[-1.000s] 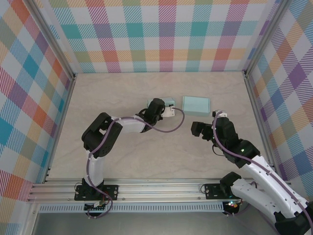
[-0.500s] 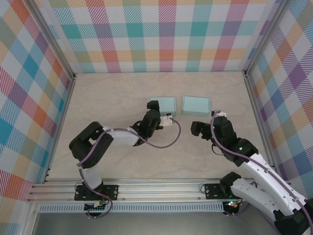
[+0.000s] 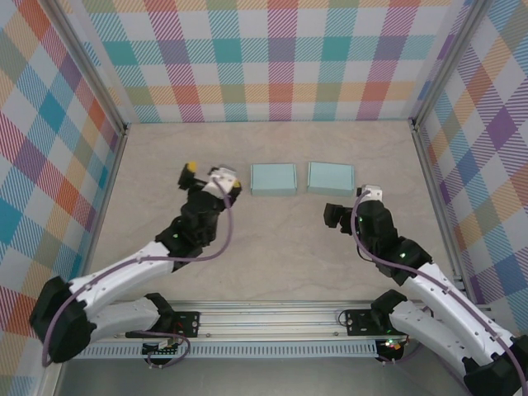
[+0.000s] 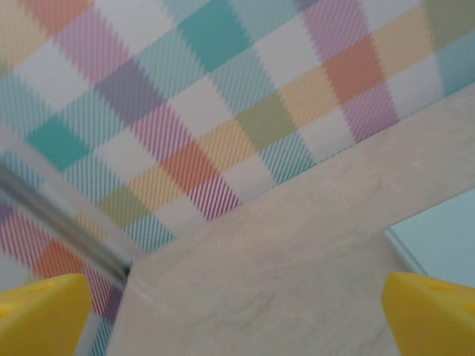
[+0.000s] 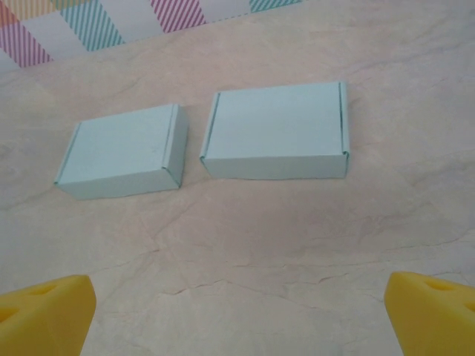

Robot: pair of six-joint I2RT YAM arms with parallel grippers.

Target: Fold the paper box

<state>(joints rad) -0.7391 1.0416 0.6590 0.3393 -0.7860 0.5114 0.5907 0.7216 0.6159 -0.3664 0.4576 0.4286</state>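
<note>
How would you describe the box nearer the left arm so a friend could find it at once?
On the beige table ringed by plaid walls, two pale blue closed boxes lie side by side near the back, not touching. The left box is the one nearest the open left tool; its twin, the right box, lies farther from it.

Two pale blue-green paper boxes are lying flat on the table [image 3: 272, 239], side by side in a row toward the far wall. The left box [image 3: 273, 178] and the right box [image 3: 331, 177] are sitting near each other with a narrow strip of tabletop showing between them, not touching. Both are sitting fully folded and closed: shallow rectangular shapes, lids down, long sides running left to right and roughly parallel to the far wall. In the right wrist view, fold seams are showing along the short ends of each lid, and the front walls are standing upright.
</note>
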